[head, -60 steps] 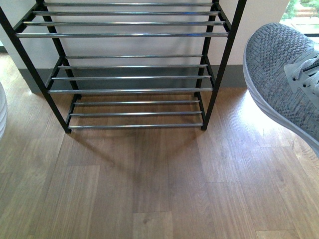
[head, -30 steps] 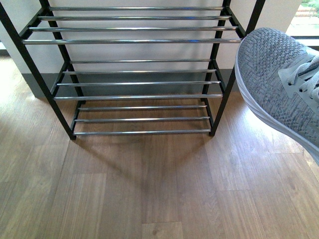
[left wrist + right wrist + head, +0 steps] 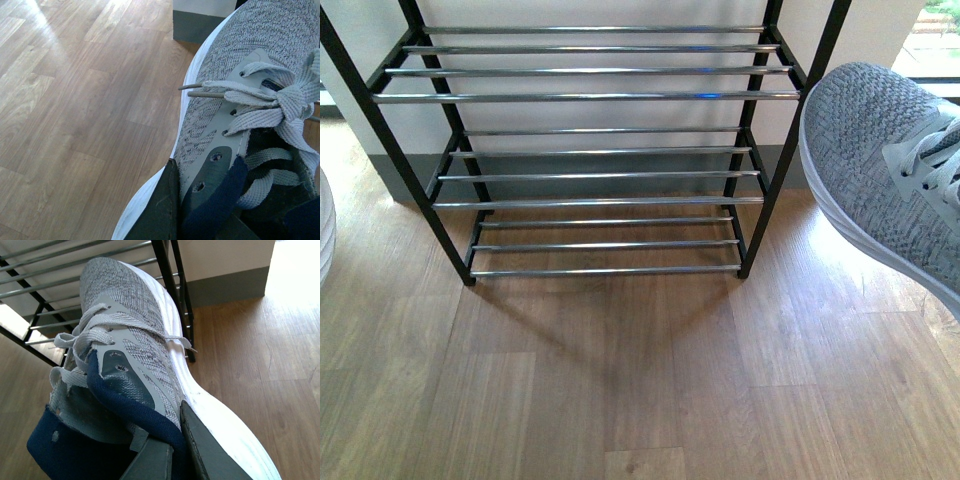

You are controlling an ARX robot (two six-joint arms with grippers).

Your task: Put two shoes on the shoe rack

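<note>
The right hand (image 3: 167, 435) pinched the navy collar of a grey knit, white-soled sneaker (image 3: 880, 170) just right of the black-framed chrome-rod shoe rack (image 3: 590, 97); the left hand (image 3: 197, 210) pinched its twin (image 3: 240, 30) likewise. Light, soft uppers would probably flex, so collar grips suited

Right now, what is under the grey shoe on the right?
Only wooden floor shows below the grey sneaker, which the right tool holds up beside the shoe rack. The patch straight beneath it is hidden by the shoe itself.
</note>
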